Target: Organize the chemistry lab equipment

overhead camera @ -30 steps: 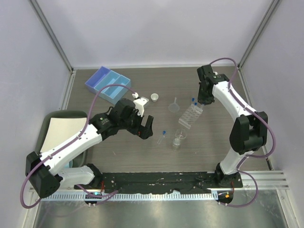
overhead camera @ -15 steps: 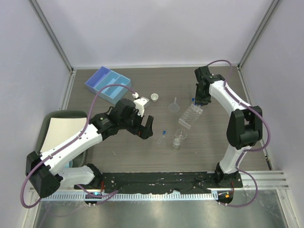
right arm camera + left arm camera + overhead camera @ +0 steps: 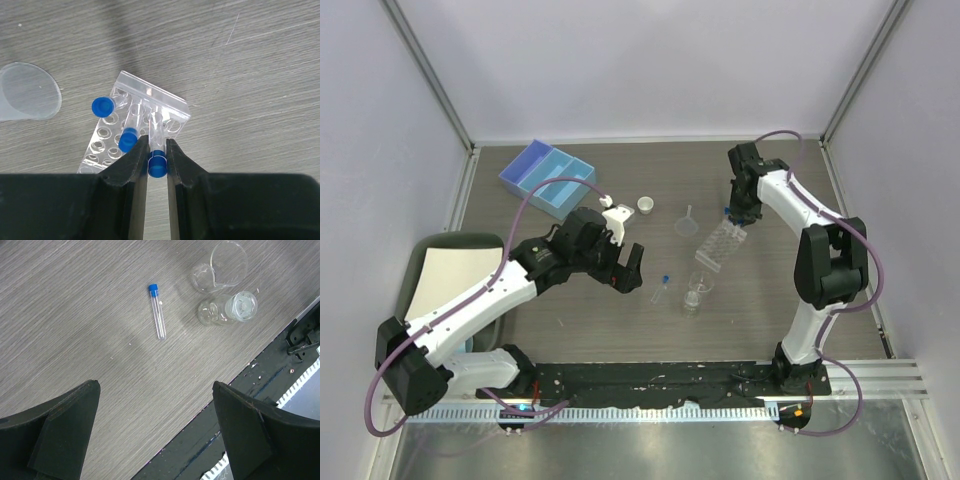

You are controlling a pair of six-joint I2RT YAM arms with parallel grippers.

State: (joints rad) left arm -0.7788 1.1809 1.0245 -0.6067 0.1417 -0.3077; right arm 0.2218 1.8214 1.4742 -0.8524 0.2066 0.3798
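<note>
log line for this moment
right gripper: shut on blue-capped test tube at tube rack | left gripper: open, near loose test tube

This is a robotics lab test cell: plain pale walls on aluminium posts box in a wood-grain table, and two white robot arms with looped cables are bolted to a black rail at its near edge. Chemistry ware lies on the table: a glass beaker, a clear funnel and a clear plastic tube rack with blue-capped test tubes in it.
</note>
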